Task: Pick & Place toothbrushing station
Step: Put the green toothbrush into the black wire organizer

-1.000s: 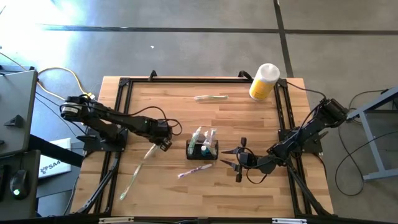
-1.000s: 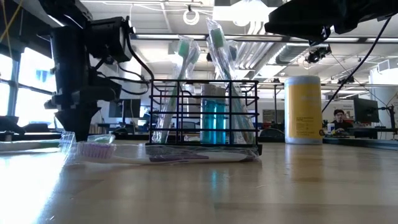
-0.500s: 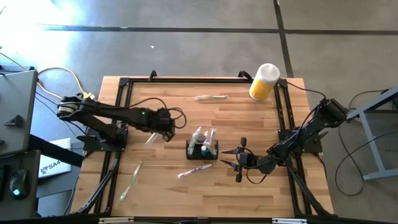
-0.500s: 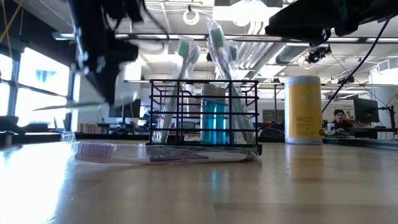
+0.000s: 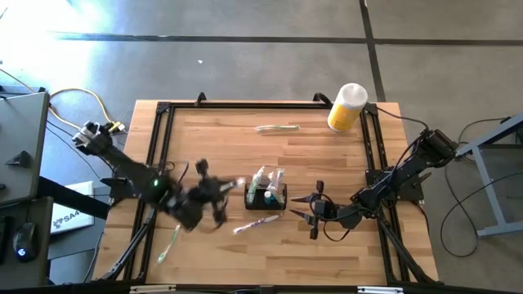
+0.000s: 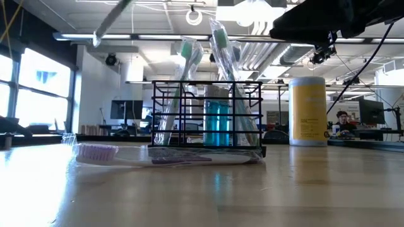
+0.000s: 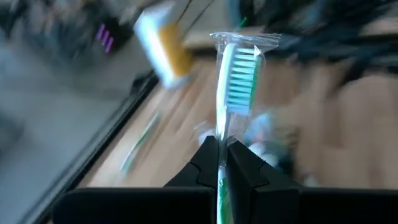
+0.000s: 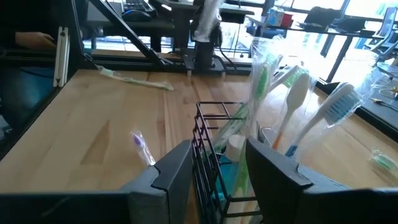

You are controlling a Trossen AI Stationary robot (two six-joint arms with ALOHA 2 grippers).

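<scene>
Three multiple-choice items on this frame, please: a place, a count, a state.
1. The yellow cylindrical bottle with white cap stands: A) mid-table B) at a table corner on the right arm's side C) on the floor.
2. Clear-wrapped toothbrushes lying flat on the wooden table: A) one B) three C) five.
3. The left gripper is: A) open, empty B) shut on a wrapped green-bristled toothbrush C) shut on the bottle.
1B, it stands at that corner; 2B, three lie around the black mesh organiser box; 3B, it pinches the handle. The right gripper waits open beside the box.
</scene>
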